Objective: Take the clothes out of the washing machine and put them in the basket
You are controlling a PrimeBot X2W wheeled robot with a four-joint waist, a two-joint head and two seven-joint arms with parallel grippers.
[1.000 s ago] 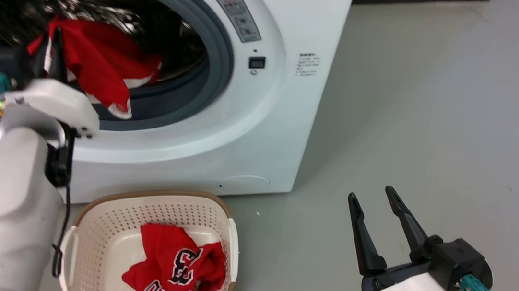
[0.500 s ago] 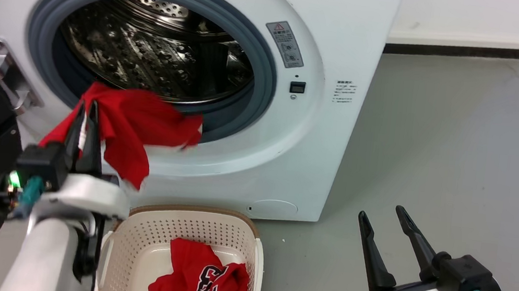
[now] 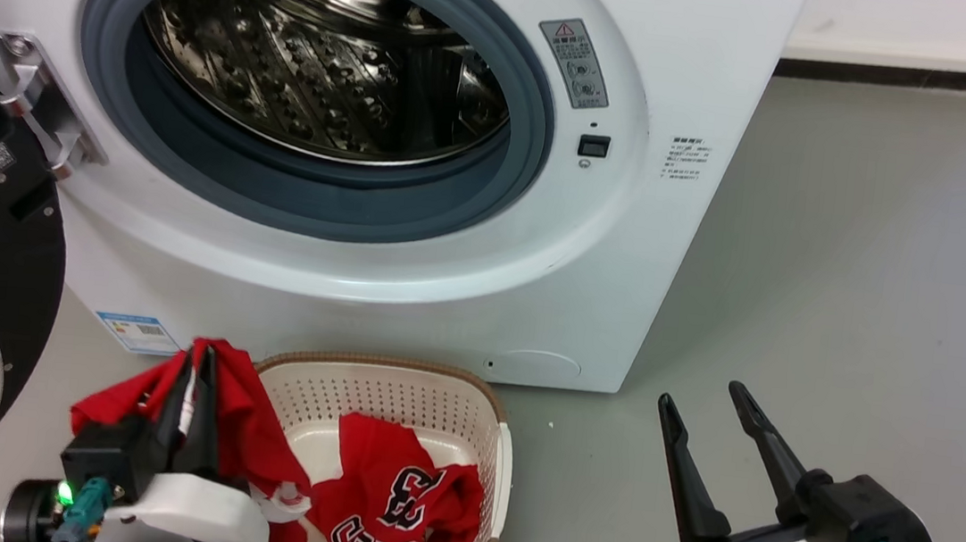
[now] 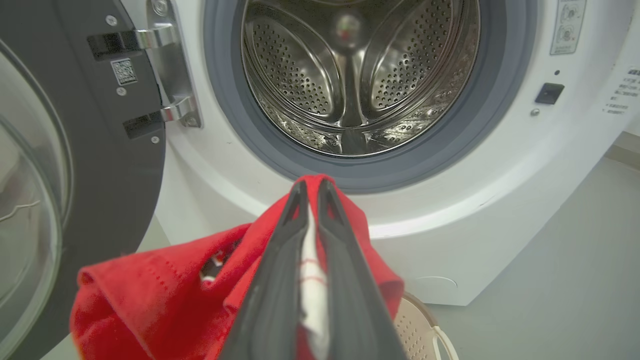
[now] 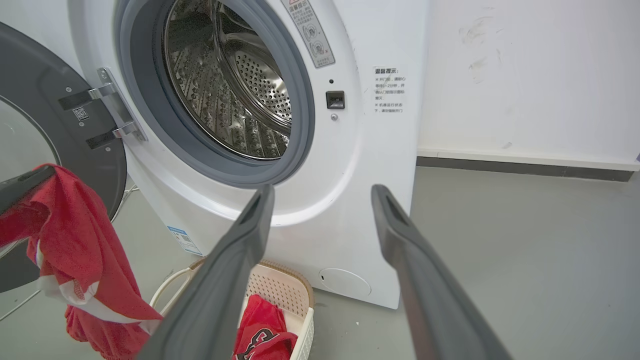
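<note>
A red jersey (image 3: 250, 435) is clamped between the closed fingers of the left gripper (image 3: 198, 356), with a strip of its white trim pinched in the narrow gap between them. The cloth is draped down both sides of the fingers and is held at the left rim of the cream laundry basket (image 3: 401, 368), in front of the washing machine (image 3: 445, 294). A second red jersey (image 3: 392, 499), its number 33 uppermost, is crumpled inside the basket.

In the left wrist view the perforated steel drum (image 4: 350, 75) is seen straight through the grey-rimmed porthole, beyond the fingertips. In the right wrist view the held jersey is seen from the side, hung in long loose folds clear of the basket, with the open door (image 5: 50, 110) behind it.

The left gripper is kept low at the lower left of the head view, fingers pointed towards the washer. The right gripper (image 3: 701, 395) is held over the grey floor (image 3: 850, 283), well apart from the basket, its fingers spread wide.
</note>
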